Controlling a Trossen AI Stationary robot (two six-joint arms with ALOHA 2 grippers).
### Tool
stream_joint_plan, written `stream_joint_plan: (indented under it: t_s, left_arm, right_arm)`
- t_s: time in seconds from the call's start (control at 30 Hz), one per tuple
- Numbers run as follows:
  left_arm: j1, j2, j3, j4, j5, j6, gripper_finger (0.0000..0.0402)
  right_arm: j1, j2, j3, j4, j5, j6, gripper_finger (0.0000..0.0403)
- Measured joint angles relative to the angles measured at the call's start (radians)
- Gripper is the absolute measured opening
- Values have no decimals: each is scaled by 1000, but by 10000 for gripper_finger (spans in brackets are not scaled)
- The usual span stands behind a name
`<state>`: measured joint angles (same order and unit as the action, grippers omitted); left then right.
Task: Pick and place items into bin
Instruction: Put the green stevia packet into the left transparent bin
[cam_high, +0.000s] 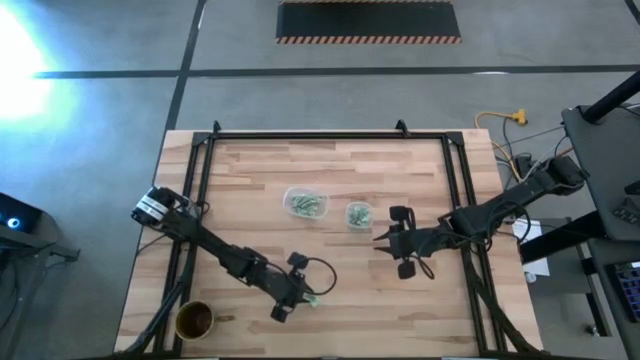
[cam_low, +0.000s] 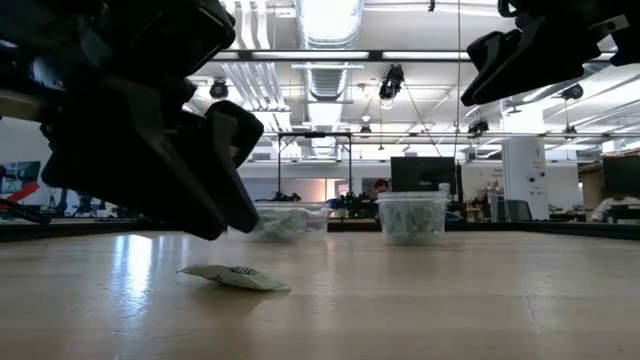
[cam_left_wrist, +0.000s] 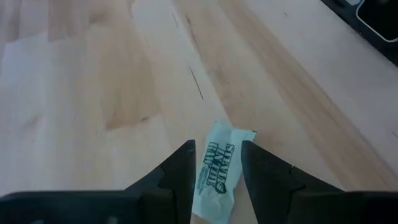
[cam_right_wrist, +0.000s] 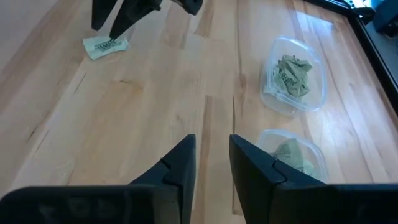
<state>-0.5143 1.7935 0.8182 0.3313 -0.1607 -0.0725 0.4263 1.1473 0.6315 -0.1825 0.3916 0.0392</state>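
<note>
From above I see a grey concrete floor crossed by dark seams, with a black mat edged in hazard stripes. A yellow plug and cable lie right of the table. Glare whitens the upper left. At table height I look into a hall: ceiling ducts, strip lights, a dark monitor.

The wooden table bears two tubs, one packet, a cup.
</note>
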Motion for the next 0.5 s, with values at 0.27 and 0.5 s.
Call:
stream_joint_plan:
  t_s: [0.27,0.5]
  left_arm:
    - [-1,43,-7,0,4,-27,111]
    - [-1,64,-5,8,3,-27,111]
  right_arm:
    - [0,0,0,-1,0,7,83]
    - [0,0,-1,0,0,7,77]
